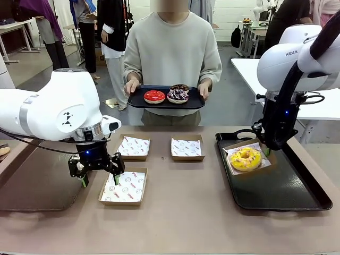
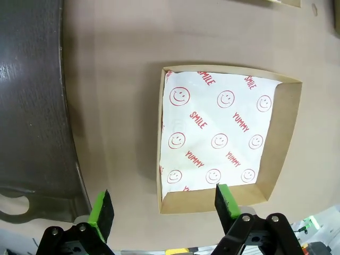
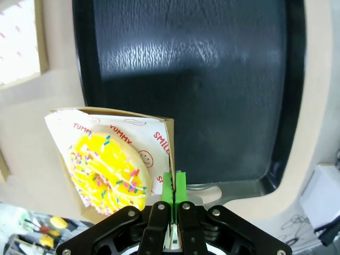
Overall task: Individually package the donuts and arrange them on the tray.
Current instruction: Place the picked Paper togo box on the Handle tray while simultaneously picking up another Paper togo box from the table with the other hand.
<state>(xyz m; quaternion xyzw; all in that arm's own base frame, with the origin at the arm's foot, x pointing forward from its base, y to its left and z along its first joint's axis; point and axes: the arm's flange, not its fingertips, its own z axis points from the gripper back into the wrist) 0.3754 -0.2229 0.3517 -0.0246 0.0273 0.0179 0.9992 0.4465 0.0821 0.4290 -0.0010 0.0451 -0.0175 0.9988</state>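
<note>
Yellow sprinkled donut's cardboard box is being placed on the black tray, right gripper seemingly clamping its rim, left gripper gaping; release next.

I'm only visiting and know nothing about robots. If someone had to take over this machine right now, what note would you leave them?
The left gripper is open and holds nothing, hovering over the near empty box.
The right gripper is shut on the edge of the filled box, at the far left corner of the table tray. It is not set down yet.
Done: the yellow donut is boxed.
Left: the red donut, iced donut and chocolate donut lie unboxed on the person's tray. Two more empty boxes wait mid-table.
</note>
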